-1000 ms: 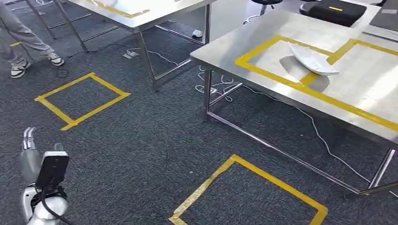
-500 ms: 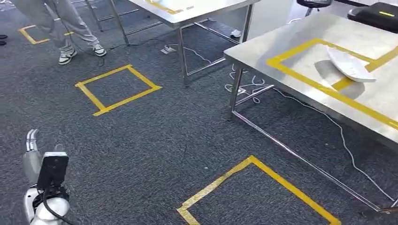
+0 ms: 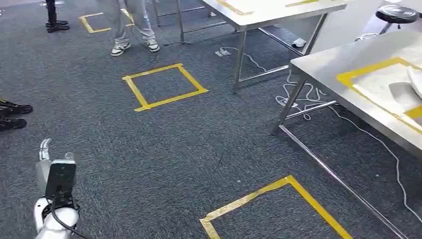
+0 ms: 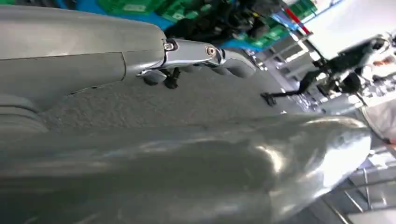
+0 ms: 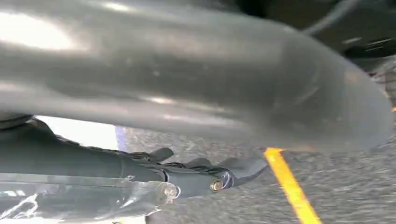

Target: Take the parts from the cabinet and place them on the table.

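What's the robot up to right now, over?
Left robot hand empty, hanging low. Right robot hand empty over carpet. White part on steel table. Person ahead.

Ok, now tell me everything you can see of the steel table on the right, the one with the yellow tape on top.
The steel table stands at the right of the head view, cut off by the picture's edge. Its top is flat, brushed metal with a dull shine, marked with yellow tape lines that form a box outline. A white part lies on the top at the frame's edge, casting a shadow. One slanting metal leg meets the dark carpet, joined to low metal rails. White cables lie on the floor beneath.
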Robot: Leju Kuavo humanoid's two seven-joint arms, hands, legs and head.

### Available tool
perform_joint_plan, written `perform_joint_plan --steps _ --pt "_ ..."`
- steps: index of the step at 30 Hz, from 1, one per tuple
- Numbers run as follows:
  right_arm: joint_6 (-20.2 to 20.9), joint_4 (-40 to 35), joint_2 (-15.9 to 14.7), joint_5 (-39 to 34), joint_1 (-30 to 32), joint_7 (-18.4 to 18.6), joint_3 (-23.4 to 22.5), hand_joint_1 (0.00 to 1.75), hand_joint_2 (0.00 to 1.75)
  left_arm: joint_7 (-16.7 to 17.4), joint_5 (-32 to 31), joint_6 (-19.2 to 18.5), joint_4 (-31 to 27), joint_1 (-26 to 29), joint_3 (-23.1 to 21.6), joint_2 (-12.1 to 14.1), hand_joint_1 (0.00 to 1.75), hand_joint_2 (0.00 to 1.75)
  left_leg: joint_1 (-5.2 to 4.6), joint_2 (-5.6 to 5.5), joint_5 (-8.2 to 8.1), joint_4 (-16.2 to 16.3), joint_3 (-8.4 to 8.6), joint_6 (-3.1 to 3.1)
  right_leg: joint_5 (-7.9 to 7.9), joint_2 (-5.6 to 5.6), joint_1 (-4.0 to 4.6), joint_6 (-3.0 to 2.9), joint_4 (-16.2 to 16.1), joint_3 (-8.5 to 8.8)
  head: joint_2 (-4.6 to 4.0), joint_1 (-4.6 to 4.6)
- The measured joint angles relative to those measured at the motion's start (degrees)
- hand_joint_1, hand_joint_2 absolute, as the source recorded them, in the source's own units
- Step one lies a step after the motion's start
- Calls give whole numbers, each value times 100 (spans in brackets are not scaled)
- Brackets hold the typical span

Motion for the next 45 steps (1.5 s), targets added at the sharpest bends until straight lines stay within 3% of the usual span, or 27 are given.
perform_joint_plan --steps 4,5,6,7,9,10,12,13,14,15,17,20,22,24,25,27,29,30,31,32,35,37,38,40,42,44,45 --pt "26 0 0 -11 -14 -2 -17 0 0 -2 9 -7 57 -22 -2 -17 0 0 45 -235 102 12 -137 -150 34 -186 22 -71 -56 -6 0 -13" --pt "31 0 -2 -13 -12 0 -22 0 0 -2 13 -7 74 -18 -4 -22 0 0 52 -124 52 59 -166 -150 77 -288 -17 -131 -98 -1 0 0" --pt "33 0 -4 2 -12 -2 -24 0 0 -2 13 -7 87 -34 -9 -26 0 0 23 164 -112 232 -254 -175 90 -342 -6 -160 -104 -11 0 -43" --pt "44 0 -7 18 -5 0 -24 0 0 -2 13 -7 94 -65 -13 -26 0 0 26 337 -366 628 -437 -205 98 -419 2 -171 -104 -28 0 -85" --pt "52 0 -22 59 18 2 -24 0 0 0 26 0 105 -70 -31 -33 0 0 34 457 -787 1554 -852 -250 103 -593 12 -177 -102 -56 0 -83" --pt "55 0 -26 81 25 -9 -24 0 0 0 57 9 111 -51 -35 -33 0 0 37 473 -863 1839 -979 -263 104 -682 12 -176 -100 -70 0 -85" --pt "33 0 -37 114 27 -76 -24 0 0 31 96 20 118 9 -35 -33 0 0 46 490 -609 1577 -799 -263 103 -840 12 -173 -100 -71 0 -87" --pt "17 0 -39 120 20 -118 -22 0 0 37 131 20 120 32 -35 -33 0 0 47 542 -368 1112 -534 -255 99 -916 11 -166 -99 -62 0 -83" --pt "2 0 -39 129 11 -166 -22 0 0 37 164 20 120 45 -35 -35 0 0 45 693 -164 598 -238 -248 89 -981 11 -147 -98 -50 0 -85" --pt "-15 0 -46 142 7 -195 -22 0 0 37 190 20 120 45 -35 -35 0 0 30 1095 -106 170 12 -254 78 -1035 46 -108 -91 -38 0 -92" --pt "-31 0 -55 155 0 -221 -20 0 0 37 195 20 122 58 -35 -57 0 0 -12 1008 -127 68 3 -124 50 -1152 101 -51 -59 -47 0 -48" --pt "-33 -2 -57 155 -6 -225 -20 0 0 37 195 22 138 122 -35 -55 0 0 -14 788 -85 52 -24 4 4 -1306 79 44 -76 -41 0 -63" --pt "-42 -2 -61 166 3 -269 -17 0 0 37 201 26 138 103 -31 -68 0 0 11 659 -62 51 -47 59 -338 -746 52 81 434 -235 0 -11" --pt "-57 -2 -63 173 9 -354 -11 0 0 9 218 24 138 103 -39 -94 0 0 6 499 -47 52 -74 92 -777 -571 55 83 1433 -710 0 11" --pt "-68 -2 -63 170 19 -409 -9 0 0 -11 245 26 138 110 -39 -98 0 0 0 424 -40 52 -79 100 -868 -549 57 75 1774 -888 0 2" --pt "-72 -2 -63 170 29 -455 -4 0 0 -98 256 26 138 115 -39 -100 0 0 -3 243 -24 53 -80 97 -632 -538 56 46 1629 -860 0 4" --pt "-85 -2 -63 171 1 -444 -4 0 0 -199 295 20 138 102 -50 -122 0 0 1 67 -6 54 -73 70 -84 -425 48 -1 603 -373 0 9" --pt "-116 -2 -63 170 -13 -424 -4 0 0 -229 312 13 138 90 -59 -144 0 0 11 6 6 54 -81 49 79 -110 20 -12 132 -143 0 9" --pt "-175 -2 -63 171 -15 -422 -4 0 0 -249 319 11 138 61 -66 -153 0 0 -29 -68 11 96 -116 22 19 -12 -10 -21 -44 -93 0 0" --pt "-256 -2 -63 179 -36 -459 -4 0 0 -289 330 13 138 45 -81 -170 0 0 -7 -118 35 81 -145 -6 36 -75 9 -1 -26 -89 0 -2" --pt "-393 -24 -57 221 -68 -620 -2 0 0 -415 334 48 138 80 -83 -158 0 0 28 -304 103 51 -202 -134 106 -238 25 -119 -63 -91 0 -5" --pt "-420 -26 -46 247 -94 -686 -2 0 0 -492 369 74 138 81 -83 -155 0 0 -4 188 -213 398 -372 -158 143 -372 16 -180 -102 -90 0 -42" --pt "-422 -26 -44 260 -94 -710 -2 0 0 -536 380 76 138 66 -85 -155 0 0 1 327 -472 836 -572 -189 146 -459 22 -187 -102 -100 0 -46" --pt "-513 -26 -44 321 -80 -832 4 0 0 -753 431 109 133 85 -83 -155 0 0 15 436 -846 1734 -973 -238 142 -649 26 -193 -101 -117 0 -48" --pt "-571 -26 -44 376 -88 -913 33 0 0 -953 433 155 103 123 -83 -153 0 0 49 480 -708 1736 -944 -272 136 -812 22 -186 -101 -123 0 -50" --pt "-588 -26 -35 387 -107 -959 57 0 0 -1018 426 203 18 151 -83 -155 0 0 66 611 -273 905 -465 -289 116 -961 14 -154 -99 -104 0 -48" --pt "-601 -26 -35 393 -113 -975 74 0 0 -1034 422 221 -40 156 -83 -157 0 0 63 889 -99 380 -143 -293 97 -1025 24 -122 -93 -75 0 -55"
